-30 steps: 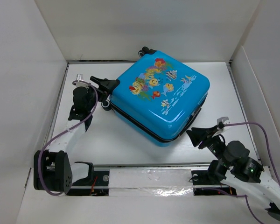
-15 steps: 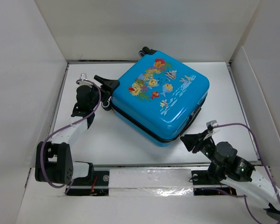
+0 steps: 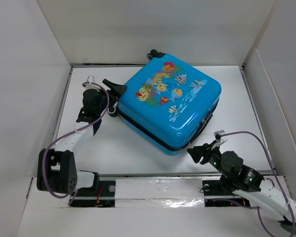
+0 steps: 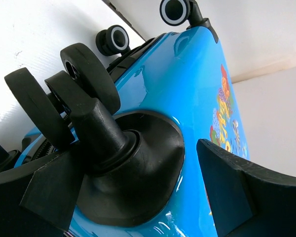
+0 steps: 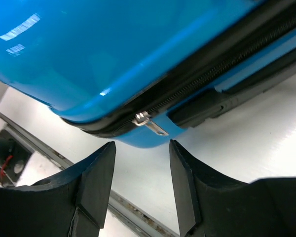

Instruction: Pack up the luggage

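The luggage (image 3: 170, 106) lies flat and shut on the white table (image 3: 113, 153), turned on the diagonal, in the middle and a little toward the back wall. It is a glossy bright-blue hard shell with its printed face up: cartoon fish and coral in orange, yellow, red and white run across the lid. A black band with the zipper (image 5: 207, 79) runs round its side between the two blue halves. The black wheels sit at its far-left end.

The left gripper (image 3: 113, 100) is at that wheeled end, its jaws spread wide. From its own camera the fingers stand either side of a black caster mount (a double wheel (image 4: 86, 74) sticks up from it). The right-hand finger (image 4: 232, 187) is clear of the blue shell; whether the other finger touches the mount I cannot tell. Two more wheels (image 4: 113, 40) show farther along the edge.

The right gripper (image 3: 193, 153) is low at the suitcase's near corner, just beside it, jaws apart with nothing between them. Just beyond its fingertips (image 5: 96, 177) hangs a small silver zipper pull (image 5: 150, 123), on the black zip line at the rounded corner.
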